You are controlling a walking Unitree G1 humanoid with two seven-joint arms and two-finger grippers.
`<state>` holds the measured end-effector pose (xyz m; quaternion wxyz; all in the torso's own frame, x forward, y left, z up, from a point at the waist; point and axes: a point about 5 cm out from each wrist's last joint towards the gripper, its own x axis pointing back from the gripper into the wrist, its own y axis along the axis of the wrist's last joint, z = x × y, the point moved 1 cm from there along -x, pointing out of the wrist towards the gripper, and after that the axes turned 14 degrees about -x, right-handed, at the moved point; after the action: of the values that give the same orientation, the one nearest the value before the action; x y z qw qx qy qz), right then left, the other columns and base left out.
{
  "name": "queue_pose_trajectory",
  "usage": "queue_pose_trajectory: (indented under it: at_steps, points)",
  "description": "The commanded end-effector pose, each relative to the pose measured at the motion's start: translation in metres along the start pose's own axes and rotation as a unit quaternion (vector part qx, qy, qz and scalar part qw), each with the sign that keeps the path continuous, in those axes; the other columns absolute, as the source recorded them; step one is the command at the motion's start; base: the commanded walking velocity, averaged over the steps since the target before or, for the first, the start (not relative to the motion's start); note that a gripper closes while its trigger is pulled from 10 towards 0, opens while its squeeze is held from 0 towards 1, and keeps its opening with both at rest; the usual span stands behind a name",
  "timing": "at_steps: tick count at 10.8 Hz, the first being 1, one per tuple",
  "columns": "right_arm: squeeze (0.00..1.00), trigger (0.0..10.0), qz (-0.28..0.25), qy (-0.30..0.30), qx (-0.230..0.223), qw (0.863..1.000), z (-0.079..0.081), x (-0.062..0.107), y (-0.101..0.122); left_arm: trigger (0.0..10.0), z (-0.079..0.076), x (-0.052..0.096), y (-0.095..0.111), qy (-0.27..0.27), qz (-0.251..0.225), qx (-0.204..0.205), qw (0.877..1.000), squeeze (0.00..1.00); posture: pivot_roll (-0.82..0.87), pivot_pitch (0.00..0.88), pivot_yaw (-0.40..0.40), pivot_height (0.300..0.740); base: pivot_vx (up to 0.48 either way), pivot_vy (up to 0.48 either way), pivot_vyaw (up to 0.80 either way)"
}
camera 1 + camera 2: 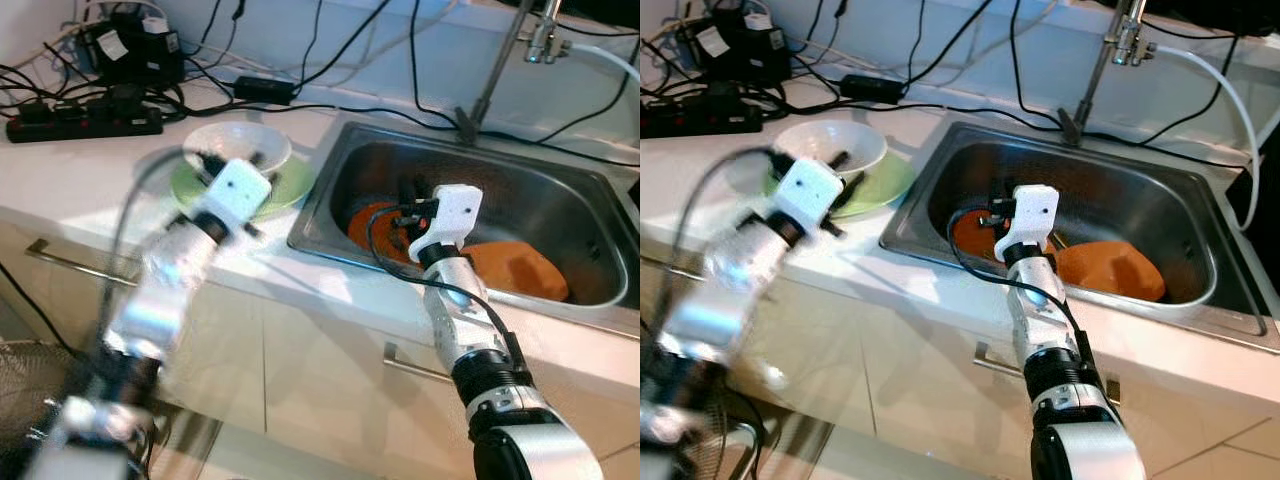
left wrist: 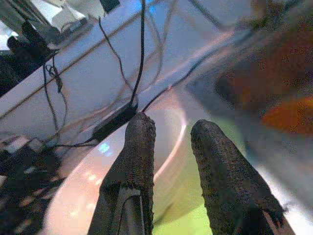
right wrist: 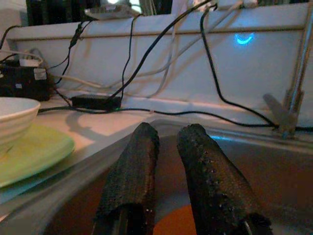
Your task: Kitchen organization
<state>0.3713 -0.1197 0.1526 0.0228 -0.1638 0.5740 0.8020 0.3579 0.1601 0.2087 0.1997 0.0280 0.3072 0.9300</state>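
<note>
The left gripper (image 1: 212, 163) hangs over the white ceramic bowl (image 1: 240, 143) that sits on a flat light-green plate (image 1: 290, 185) on the white countertop (image 1: 90, 190). Its arm is blurred in the head views. Seen from the left wrist, its two black fingers (image 2: 134, 147) stand a little apart with nothing between them, their tips above the bowl's pale rim, the green plate showing just beneath and beyond them.

The right gripper (image 1: 410, 195) is held above the stainless steel sink (image 1: 600, 300), over a round orange plate (image 1: 370, 225) lying on the sink floor. A second orange dish (image 1: 520, 268) lies beside it, further to this gripper's right. In the right wrist view the black fingers (image 3: 132, 166) have only a narrow gap between them and grip nothing; the bowl and green plate lie off to their left on the counter, outside the basin.

Ahead of the right gripper, the chrome faucet stem (image 1: 495, 70) rises at the back rim of the sink. Beyond the left gripper, a black power strip (image 1: 80, 122) and black cables (image 1: 300, 70) trail across the counter against the wall.
</note>
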Motion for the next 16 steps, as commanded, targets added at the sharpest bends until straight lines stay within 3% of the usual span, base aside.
queue_pose_trajectory:
  at_steps: [1, 3, 4, 6, 7, 9, 11, 16]
  points:
    - [0.00, 10.0, -0.005, -0.003, 0.003, 1.000, -0.003, 0.000, 0.004, 10.0, 0.002, -0.004, 0.002, -0.014, -0.004, -0.023, 1.000, 0.00, 0.26, 0.000, -0.059, 0.740, 0.000, 0.000, 0.00]
    - [0.00, 10.0, -0.004, -0.010, 0.003, 1.000, -0.006, 0.000, 0.005, 10.0, 0.023, -0.003, -0.005, -0.057, 0.020, -0.064, 0.996, 0.00, 0.26, 0.000, -0.058, 0.740, 0.000, 0.000, 0.00]
    - [0.00, 10.0, -0.004, -0.011, 0.003, 1.000, -0.006, 0.000, 0.005, 10.0, 0.032, -0.002, -0.007, -0.047, 0.022, -0.065, 0.997, 1.00, 0.27, 0.000, -0.057, 0.740, 0.000, 0.000, 0.00]
    - [0.00, 10.0, -0.002, -0.014, 0.004, 1.000, -0.007, 0.000, 0.005, 10.0, 0.040, -0.001, -0.010, -0.061, 0.025, -0.066, 0.996, 1.00, 0.27, 0.000, -0.058, 0.740, 0.000, 0.000, 0.00]
    - [0.00, 10.0, -0.001, -0.014, 0.003, 1.000, -0.006, 0.000, 0.005, 10.0, 0.042, -0.001, -0.013, -0.080, 0.025, -0.072, 0.994, 0.00, 0.27, 0.000, -0.058, 0.740, 0.000, 0.000, 0.00]
    - [0.00, 10.0, -0.002, -0.016, 0.004, 1.000, -0.007, -0.001, 0.006, 10.0, 0.053, -0.003, -0.012, -0.132, 0.014, -0.077, 0.988, 0.00, 0.27, 0.006, -0.054, 0.740, 0.000, 0.000, 0.00]
    - [0.00, 10.0, -0.003, -0.023, 0.001, 1.000, -0.008, -0.001, 0.006, 10.0, 0.053, -0.003, -0.023, -0.186, 0.045, -0.121, 0.974, 0.00, 0.27, 0.008, -0.049, 0.740, 0.000, 0.000, 0.00]
    - [0.00, 10.0, -0.007, -0.030, -0.002, 1.000, -0.010, -0.002, 0.008, 10.0, 0.053, -0.018, -0.042, -0.197, 0.120, -0.152, 0.961, 0.00, 0.27, 0.011, -0.046, 0.740, 0.000, 0.000, 0.00]
